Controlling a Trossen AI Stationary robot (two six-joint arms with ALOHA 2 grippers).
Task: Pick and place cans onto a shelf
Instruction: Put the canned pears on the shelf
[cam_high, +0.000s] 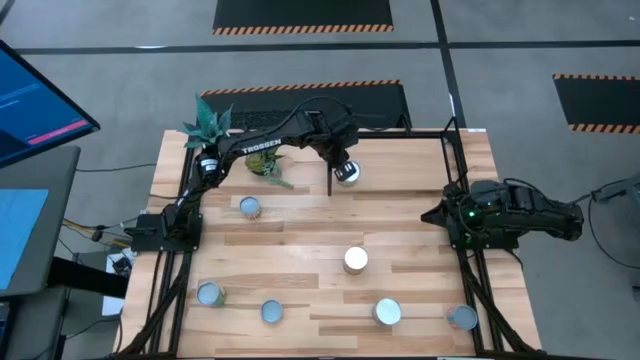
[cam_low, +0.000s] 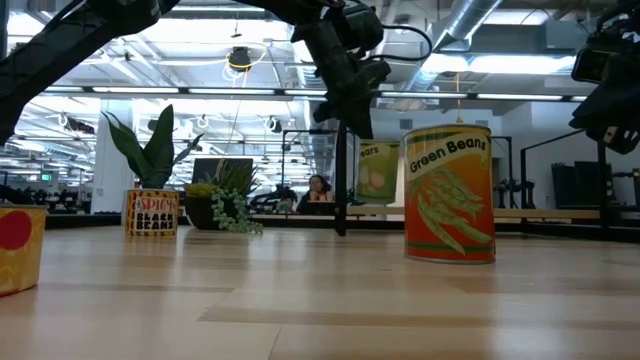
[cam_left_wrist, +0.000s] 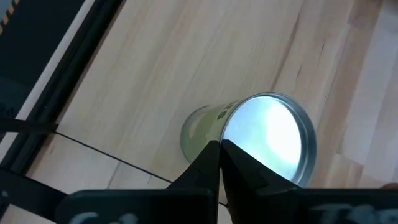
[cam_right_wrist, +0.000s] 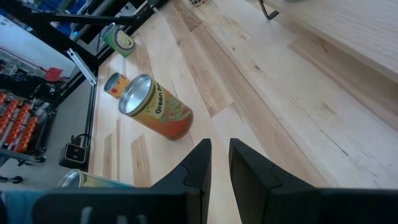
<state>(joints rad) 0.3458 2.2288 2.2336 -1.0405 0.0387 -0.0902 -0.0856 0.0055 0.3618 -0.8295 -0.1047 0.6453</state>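
At the frame's bottom you have four loose cans; the Green Beans can stands mid-counter. These look rigid, light, slick-walled: grip the cylinder mid-height. Upper centre, your left hand, fingers shut and empty, hovers over a shiny-topped can on the shelf. At right, your right hand waits slightly parted, empty.

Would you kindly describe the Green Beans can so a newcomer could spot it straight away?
Start at the wooden table and find its middle, a little toward the right arm's side. The Green Beans can stands there upright and alone. Unlike the other cans, it has an orange label picturing green beans.
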